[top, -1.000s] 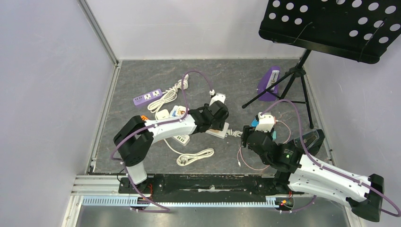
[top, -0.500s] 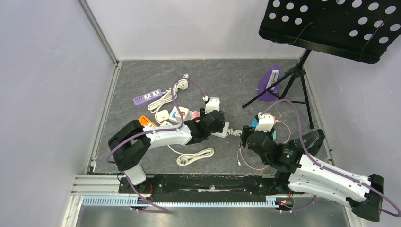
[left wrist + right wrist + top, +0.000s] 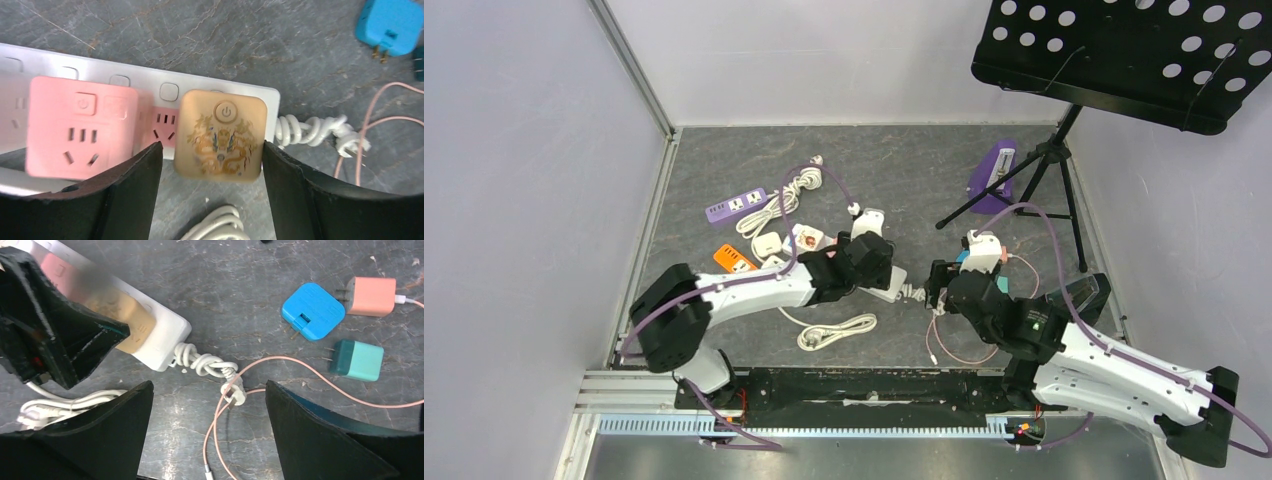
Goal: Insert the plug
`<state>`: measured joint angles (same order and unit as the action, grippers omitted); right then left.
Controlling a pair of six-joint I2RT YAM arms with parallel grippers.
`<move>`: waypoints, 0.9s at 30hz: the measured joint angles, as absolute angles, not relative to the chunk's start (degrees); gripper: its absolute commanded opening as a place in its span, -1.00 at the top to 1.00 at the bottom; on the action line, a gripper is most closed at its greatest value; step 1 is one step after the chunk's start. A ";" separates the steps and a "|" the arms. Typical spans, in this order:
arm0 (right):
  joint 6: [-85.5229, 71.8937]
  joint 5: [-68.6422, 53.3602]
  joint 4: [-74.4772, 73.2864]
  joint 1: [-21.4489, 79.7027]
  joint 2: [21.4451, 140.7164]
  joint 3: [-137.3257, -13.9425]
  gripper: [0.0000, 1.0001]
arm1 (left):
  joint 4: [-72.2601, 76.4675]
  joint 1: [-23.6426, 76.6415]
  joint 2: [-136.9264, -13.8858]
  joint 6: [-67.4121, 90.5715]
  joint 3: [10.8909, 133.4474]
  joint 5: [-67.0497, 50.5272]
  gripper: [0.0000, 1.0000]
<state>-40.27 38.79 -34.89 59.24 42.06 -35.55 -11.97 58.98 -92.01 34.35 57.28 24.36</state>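
From above, you see the left gripper [image 3: 870, 262] over the right end of the white power strip [image 3: 887, 291], with the right gripper [image 3: 937, 287] just beside that end. In your left wrist view, its fingers stand spread either side of the gold plug [image 3: 220, 134], which sits on the strip's end socket beside a pink adapter [image 3: 82, 127]; how deep it sits you cannot tell. In your right wrist view, the right gripper is spread wide and empty above the knotted cord [image 3: 205, 362], the blue charger [image 3: 313, 310] well apart.

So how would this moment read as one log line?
left gripper: open, straddling gold plug on white power strip | right gripper: open, empty, above knotted cord
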 measured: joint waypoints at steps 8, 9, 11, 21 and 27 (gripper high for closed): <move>-37.65 35.38 -32.12 59.20 42.78 -37.95 -0.73 | -14.90 58.96 -78.41 34.26 57.23 23.46 -0.36; -36.95 34.59 -31.44 59.18 43.72 -38.39 -0.72 | -14.94 58.96 -77.03 34.26 57.08 23.31 -0.26; -35.38 32.69 -29.65 59.09 46.70 -40.10 -0.65 | -15.31 58.89 -74.56 34.35 56.38 22.72 -0.06; -31.62 18.83 -20.73 51.72 67.55 -47.57 -0.23 | -16.29 52.29 -72.86 37.93 50.89 11.75 0.20; -31.62 14.57 -17.32 50.39 74.00 -48.40 -0.13 | -13.67 48.38 -76.47 38.76 50.24 5.39 0.20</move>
<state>-31.62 14.57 -17.32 50.39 74.00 -48.40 -13.67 48.38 -76.47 38.76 50.24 5.39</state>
